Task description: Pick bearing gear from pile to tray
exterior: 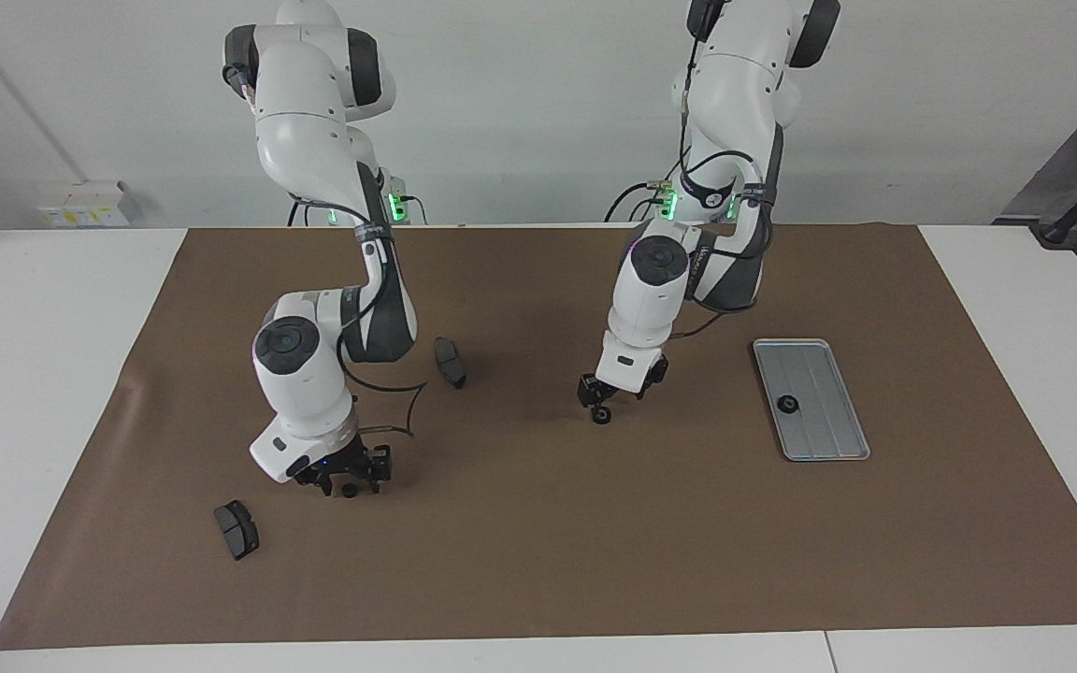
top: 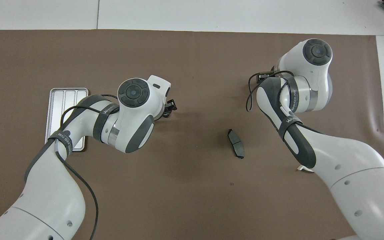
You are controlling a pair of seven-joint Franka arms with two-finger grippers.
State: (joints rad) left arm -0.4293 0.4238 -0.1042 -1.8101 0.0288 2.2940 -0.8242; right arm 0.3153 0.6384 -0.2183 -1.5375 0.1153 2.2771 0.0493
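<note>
The left end effector (exterior: 606, 408) hangs low over mid-counter, open over a small black gear (exterior: 601, 417). The tray (exterior: 824, 425), toward the left arm's end, already carries one gear (exterior: 788, 404). The right end effector (exterior: 349, 479) sits low over another gear (exterior: 350, 491) near the right arm's end; its grip is still wide, though closing.

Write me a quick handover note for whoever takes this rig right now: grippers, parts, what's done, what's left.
Left gripper: low over the mat, open over a small black gear.
Right gripper: down at another gear; still open.
Tray, at the left arm's end, already holds one gear.
Two brake pads lie loose on the mat.
Left to do: carry the gear under the left gripper to the tray, then the one under the right gripper.
</note>
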